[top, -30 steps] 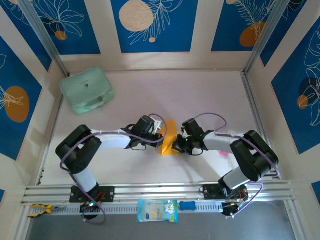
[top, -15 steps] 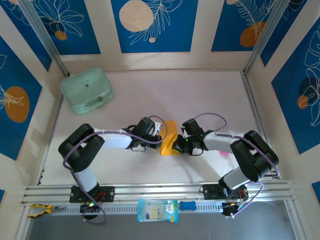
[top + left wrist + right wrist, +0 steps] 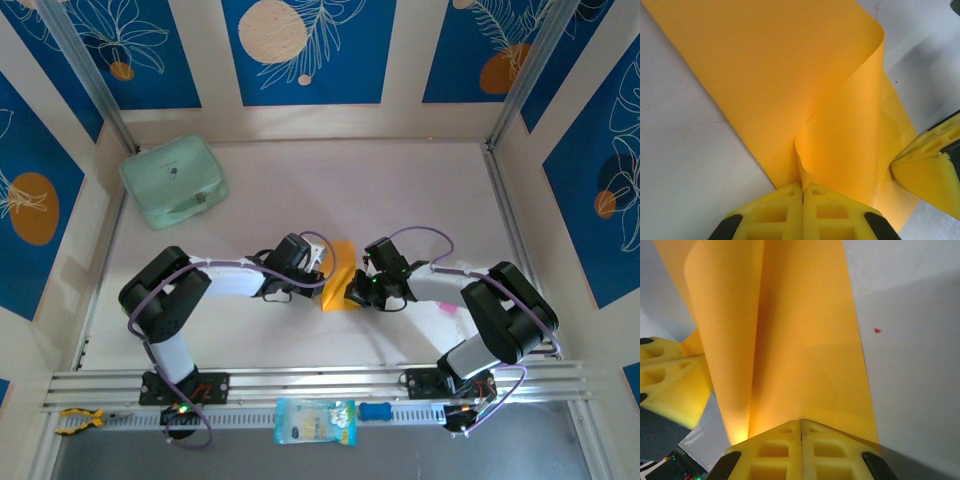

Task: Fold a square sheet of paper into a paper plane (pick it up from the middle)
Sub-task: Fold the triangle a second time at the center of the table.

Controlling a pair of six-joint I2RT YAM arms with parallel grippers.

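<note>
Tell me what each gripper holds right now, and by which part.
Both hold the square sheet of paper. The left gripper pinches one edge, where a flap curls up. The right gripper pinches the opposite edge.

The left arm (image 3: 225,272) and right arm (image 3: 442,283) share white links, bulky black joints and looping purple cables (image 3: 418,230), ending in yellow fingers (image 3: 777,212) moulded with square pockets.

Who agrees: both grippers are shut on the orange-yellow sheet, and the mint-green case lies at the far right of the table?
Wrong side: the top external view shows the mint-green case at the far left of the table. The left gripper and right gripper are shut on the sheet.
</note>
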